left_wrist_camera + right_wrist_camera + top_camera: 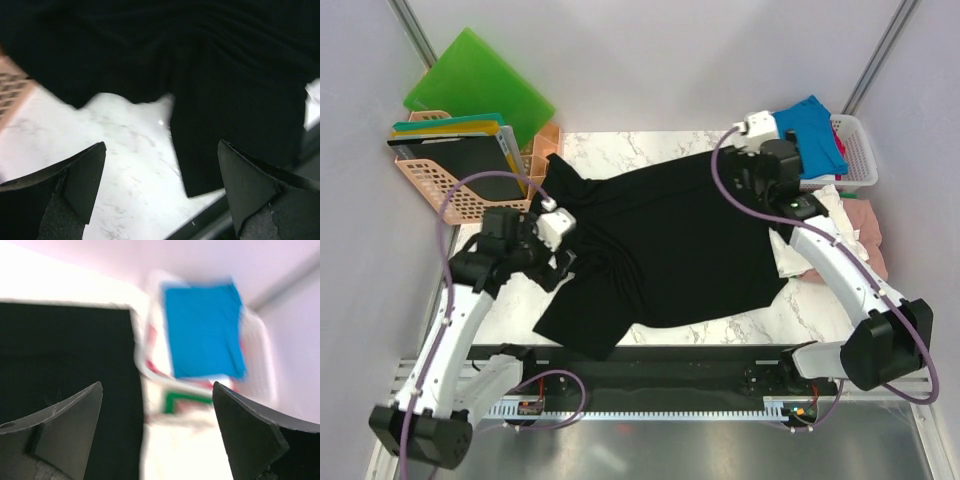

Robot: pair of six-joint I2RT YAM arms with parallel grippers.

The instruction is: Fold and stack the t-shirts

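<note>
A large black t-shirt [665, 250] lies spread and wrinkled across the marble table [740, 325]; its dark cloth fills the top of the left wrist view [210, 75] and the left of the right wrist view [60, 355]. My left gripper [560, 268] hovers open over the shirt's left sleeve edge, nothing between its fingers [80, 175]. My right gripper [772, 165] stands open above the shirt's far right corner, empty. A bright blue t-shirt [812, 125] lies folded on the white basket, also seen blurred in the right wrist view [202, 330]. Pink and white shirts [855, 225] lie at the right.
A white basket [858, 150] holds shirts at the back right. An orange crate [445, 170] with flat boards stands at the back left, a green board [480, 85] leaning behind it. A black rail [660, 380] runs along the table's near edge.
</note>
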